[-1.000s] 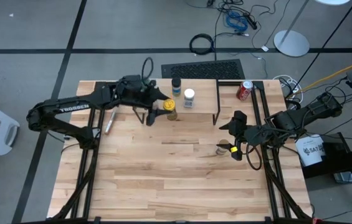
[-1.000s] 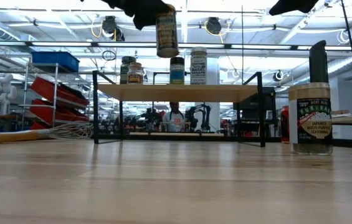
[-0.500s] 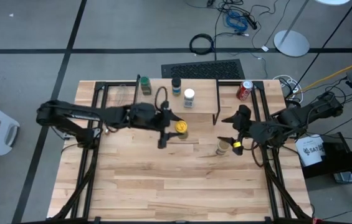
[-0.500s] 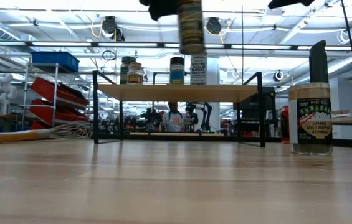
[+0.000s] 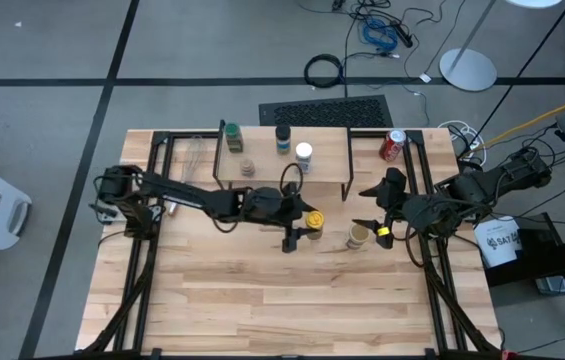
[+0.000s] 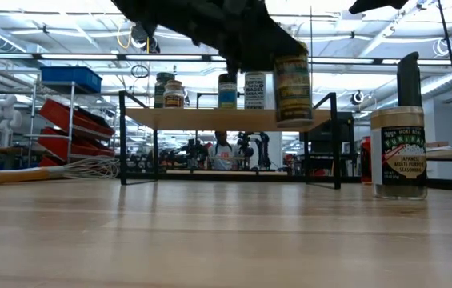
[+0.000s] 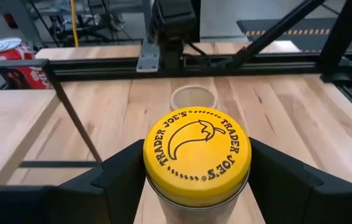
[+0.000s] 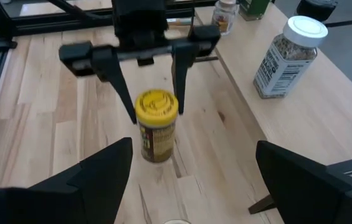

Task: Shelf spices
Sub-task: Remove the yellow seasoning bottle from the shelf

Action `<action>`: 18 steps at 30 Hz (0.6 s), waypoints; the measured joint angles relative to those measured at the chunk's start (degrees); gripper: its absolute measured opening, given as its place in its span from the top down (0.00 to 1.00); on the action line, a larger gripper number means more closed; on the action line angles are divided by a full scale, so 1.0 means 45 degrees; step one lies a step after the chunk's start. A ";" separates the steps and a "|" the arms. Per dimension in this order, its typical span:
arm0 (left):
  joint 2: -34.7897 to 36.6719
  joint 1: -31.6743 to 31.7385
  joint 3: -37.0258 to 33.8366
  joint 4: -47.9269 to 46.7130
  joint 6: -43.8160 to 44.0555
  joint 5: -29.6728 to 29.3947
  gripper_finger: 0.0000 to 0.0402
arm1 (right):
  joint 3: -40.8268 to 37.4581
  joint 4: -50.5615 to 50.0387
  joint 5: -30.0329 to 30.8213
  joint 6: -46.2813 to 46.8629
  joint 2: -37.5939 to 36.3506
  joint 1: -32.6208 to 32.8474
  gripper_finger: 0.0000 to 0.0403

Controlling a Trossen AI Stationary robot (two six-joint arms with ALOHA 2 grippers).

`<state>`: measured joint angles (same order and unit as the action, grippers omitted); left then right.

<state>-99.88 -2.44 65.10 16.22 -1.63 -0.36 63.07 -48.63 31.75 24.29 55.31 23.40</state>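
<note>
My left gripper [image 5: 303, 221] reaches over the middle of the table, right of the shelf's front, shut on a yellow-lidded spice jar [image 5: 313, 220]. The shelf [image 6: 226, 118], a light-wood board on black legs, stands at the far side. Standing on it are a green-lidded jar [image 5: 232, 137], a brown-lidded jar [image 5: 248, 166], a dark-lidded jar [image 5: 283, 137] and a white-lidded jar [image 5: 304, 155]. A tan-lidded jar [image 5: 359, 236] stands on the table. My right gripper [image 5: 368, 208] hangs open just to its right. My left gripper pinches the yellow-lidded jar between its two fingers [image 7: 123, 180] on the upper body just under the lid [image 7: 197, 152]. The fingers [image 8: 179, 81] slant down from the table's left. The jar is upright and lifted clear [image 6: 293, 80] of the table.
A red soda can [image 5: 392, 146] stands at the far right corner. A wire whisk [image 6: 50, 170] lies left of the shelf. The near half of the table [image 5: 262, 300] is bare wood.
My left gripper has carried the yellow-lidded jar from in front of the shelf toward the table's right and near edge, lowering it to about shelf-board height. The jar has stayed upright in the hold.
</note>
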 joint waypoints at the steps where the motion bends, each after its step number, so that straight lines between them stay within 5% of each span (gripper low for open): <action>1: -0.0133 -0.0013 0.0000 0.0192 0.0091 0.0001 0.35 | 0.0000 -0.0003 -0.0003 0.0002 -0.0015 0.0000 0.18; 18: -0.2322 -0.0361 0.0582 0.2242 0.0595 0.0112 0.35 | -0.0005 0.0011 0.0005 0.0021 -0.0078 0.0000 0.18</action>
<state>-110.33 -4.07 67.72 26.30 1.05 0.14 63.05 -48.58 31.77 24.38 54.96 23.40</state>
